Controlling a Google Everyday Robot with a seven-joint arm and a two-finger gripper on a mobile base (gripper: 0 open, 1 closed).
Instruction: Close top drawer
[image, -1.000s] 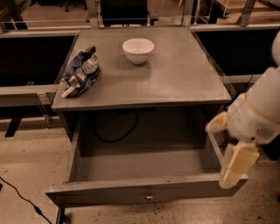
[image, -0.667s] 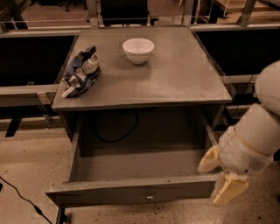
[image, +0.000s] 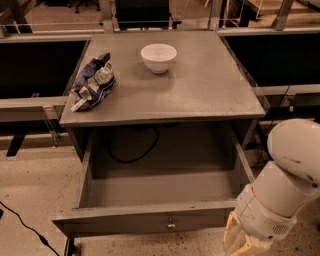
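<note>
Top drawer (image: 125, 222) is pulled well out from under the grey cabinet top (image: 210, 95), its flat front panel facing the camera with the small round knob (image: 171, 224) at the centre. The gripper (image: 240, 244) sits low at the bottom right edge of the view, hanging off the bulky white arm (image: 285, 180), just beside the right end of that front panel. Whether it is open or closed, I cannot tell, and nothing shows in its hold. Contact with the panel's corner cannot be made out either. The knob lies off to the gripper's left, apart from it. Up on top sit a white bowl (image: 159, 56) and a crumpled blue snack bag (image: 92, 82). A black cable (image: 132, 155) loops inside the drawer.
</note>
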